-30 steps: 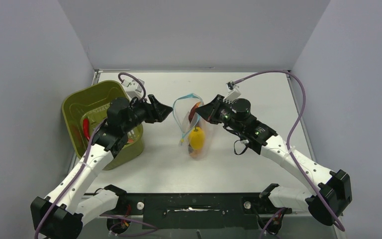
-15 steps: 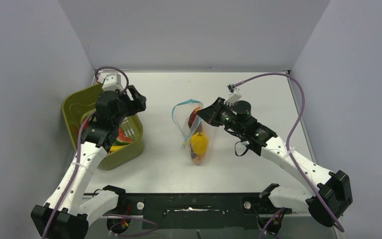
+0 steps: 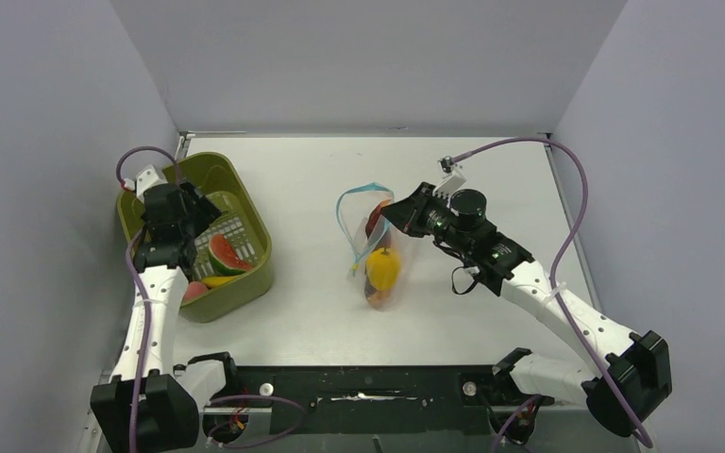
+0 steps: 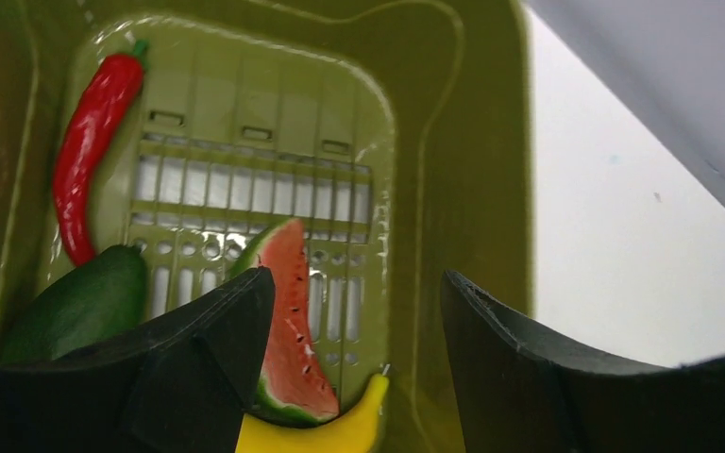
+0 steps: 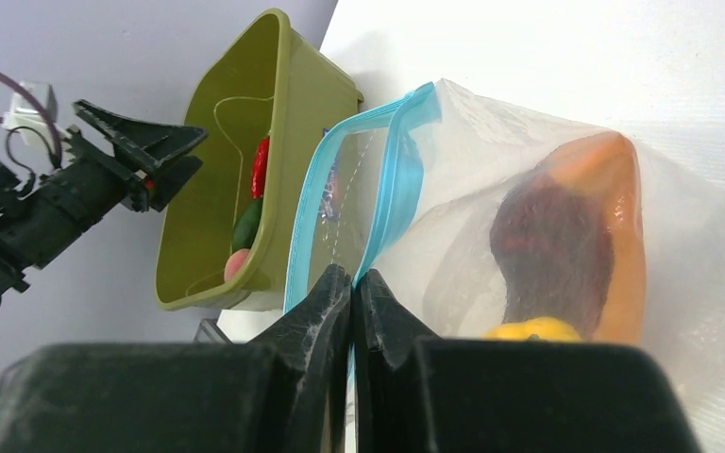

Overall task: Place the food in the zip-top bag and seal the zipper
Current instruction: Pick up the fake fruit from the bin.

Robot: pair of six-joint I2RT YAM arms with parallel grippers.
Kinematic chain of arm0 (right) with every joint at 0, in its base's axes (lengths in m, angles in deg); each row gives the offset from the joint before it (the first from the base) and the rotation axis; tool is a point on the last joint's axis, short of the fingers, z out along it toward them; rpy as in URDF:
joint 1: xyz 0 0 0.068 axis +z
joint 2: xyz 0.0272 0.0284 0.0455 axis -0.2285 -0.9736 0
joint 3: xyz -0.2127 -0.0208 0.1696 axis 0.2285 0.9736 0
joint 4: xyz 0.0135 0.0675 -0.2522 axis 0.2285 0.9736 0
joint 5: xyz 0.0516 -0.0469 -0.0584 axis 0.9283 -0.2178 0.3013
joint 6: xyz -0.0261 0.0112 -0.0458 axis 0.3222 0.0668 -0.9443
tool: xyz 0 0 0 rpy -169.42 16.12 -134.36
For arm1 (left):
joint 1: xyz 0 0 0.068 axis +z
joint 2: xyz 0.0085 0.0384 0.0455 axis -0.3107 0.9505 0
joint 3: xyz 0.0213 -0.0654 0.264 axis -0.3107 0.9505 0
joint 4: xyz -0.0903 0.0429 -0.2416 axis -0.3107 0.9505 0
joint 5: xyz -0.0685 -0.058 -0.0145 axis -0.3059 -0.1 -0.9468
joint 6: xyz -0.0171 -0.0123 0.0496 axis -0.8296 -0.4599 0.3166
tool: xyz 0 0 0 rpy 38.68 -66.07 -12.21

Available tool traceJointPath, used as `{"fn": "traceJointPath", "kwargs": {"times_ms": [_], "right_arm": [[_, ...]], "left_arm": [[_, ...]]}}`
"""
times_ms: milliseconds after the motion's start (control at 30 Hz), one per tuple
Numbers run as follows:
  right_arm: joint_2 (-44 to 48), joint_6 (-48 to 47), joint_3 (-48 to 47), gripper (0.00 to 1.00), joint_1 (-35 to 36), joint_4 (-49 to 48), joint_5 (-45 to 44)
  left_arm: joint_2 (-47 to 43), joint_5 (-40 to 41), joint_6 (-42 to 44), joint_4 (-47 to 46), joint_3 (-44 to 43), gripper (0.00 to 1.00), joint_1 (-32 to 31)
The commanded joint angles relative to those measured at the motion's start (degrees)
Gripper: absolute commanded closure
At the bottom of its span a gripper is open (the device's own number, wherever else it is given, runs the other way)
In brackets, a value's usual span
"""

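The clear zip-top bag (image 3: 384, 247) hangs over mid-table with its mouth open. Its light-blue zipper (image 3: 347, 229) forms a loop. Inside are a yellow fruit (image 3: 382, 269), an orange piece (image 5: 623, 255) and a dark red piece (image 5: 547, 245). My right gripper (image 3: 394, 209) is shut on the zipper strip (image 5: 396, 179) at the mouth's right side. My left gripper (image 3: 198, 209) is open and empty, above the olive bin (image 3: 245, 291). Below it lie a watermelon slice (image 4: 288, 330), a banana (image 4: 330, 429), a red chili (image 4: 90, 142) and a dark green piece (image 4: 75, 307).
The olive-green bin's wall (image 4: 472, 142) stands between my left fingers and the white table. A peach piece (image 3: 193, 291) lies at the bin's near corner. Grey walls close in the table at the back and both sides.
My left arm has swung left from beside the bag to above the bin, still open. My right gripper has kept its hold on the bag's mouth and shifted slightly right.
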Motion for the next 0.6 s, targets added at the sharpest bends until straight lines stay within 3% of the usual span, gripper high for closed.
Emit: {"fn": "traceJointPath", "kwargs": {"times_ms": [0, 567], "right_arm": [[3.00, -2.00, 0.10, 1.00, -0.60, -3.95, 0.84], [3.27, -8.44, -0.39, 1.00, -1.61, 1.49, -0.67]], "left_arm": [[1.44, 1.64, -3.85, -1.36, 2.03, 0.35, 2.91], [6.44, 4.99, -2.41, -0.92, 6.61, 0.32, 4.53]]}}
